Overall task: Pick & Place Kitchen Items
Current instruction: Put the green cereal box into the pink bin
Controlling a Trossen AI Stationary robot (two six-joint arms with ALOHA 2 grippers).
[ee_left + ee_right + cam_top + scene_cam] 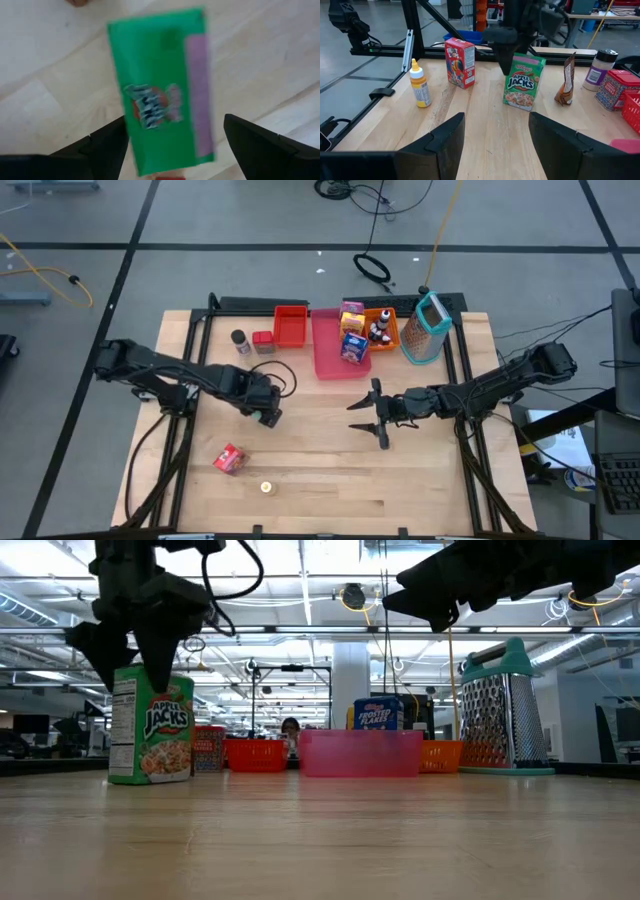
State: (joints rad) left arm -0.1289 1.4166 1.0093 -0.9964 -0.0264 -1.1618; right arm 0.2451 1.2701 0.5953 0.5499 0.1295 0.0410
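Note:
A green Apple Jacks box (160, 90) stands upright on its bottom on the table, left of the middle; it also shows in the low view (152, 730) and the right wrist view (521, 84). My left gripper (175, 150) points straight down over it, open, one finger on each side of the box's top. In the high view this gripper (268, 412) hides the box. My right gripper (362, 416) hovers level at the table's middle, open and holding nothing, pointing toward the left edge. My left gripper comes at the box's top from above, pointing down. One finger (260, 145) stands clear of the box's side. The other finger (107, 147) lies right beside the opposite side (131, 145); I cannot tell whether it touches.
Near the front left stand a red Froot Loops box (460, 62) and a yellow bottle (420, 85). A brown pouch (565, 87), a shaker (600, 70) and a red box (615, 90) stand farther back. Red (291, 327), pink (335, 360) and orange (390, 330) trays and a grater (428, 328) line the far edge.

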